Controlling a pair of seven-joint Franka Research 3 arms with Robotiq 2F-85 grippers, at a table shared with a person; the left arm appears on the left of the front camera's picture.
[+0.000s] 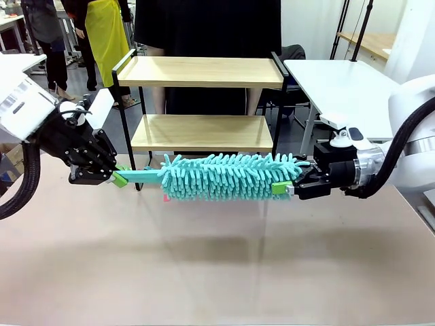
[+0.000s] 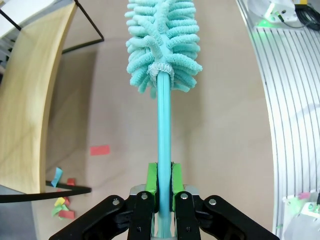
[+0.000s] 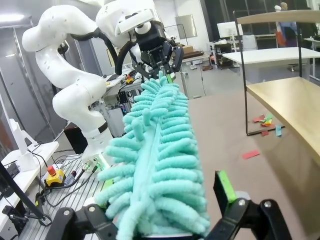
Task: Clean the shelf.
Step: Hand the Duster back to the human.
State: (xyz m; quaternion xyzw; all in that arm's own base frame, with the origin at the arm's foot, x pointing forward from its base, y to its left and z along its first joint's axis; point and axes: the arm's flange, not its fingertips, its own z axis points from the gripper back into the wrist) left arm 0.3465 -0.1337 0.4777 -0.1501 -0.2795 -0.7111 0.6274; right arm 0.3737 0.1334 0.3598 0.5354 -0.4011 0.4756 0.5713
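The shelf (image 1: 204,71) stands at the table's far side, its two wooden boards bare; it also shows as a board (image 2: 30,100) and a frame (image 3: 295,100) in the wrist views. A teal fluffy duster (image 1: 224,176) hangs level above the table in front of it. My left gripper (image 1: 115,178) is shut on the duster's teal handle (image 2: 164,145), green pads pressed on both sides. My right gripper (image 1: 289,187) stands open around the fluffy tip (image 3: 160,150), its green pad (image 3: 225,185) apart from the fibres.
Coloured paper scraps (image 2: 62,205) lie on the table by the shelf's leg, with a red scrap (image 2: 99,149) nearby. A person in black (image 1: 204,27) stands behind the shelf. A white table (image 1: 346,81) is at the far right.
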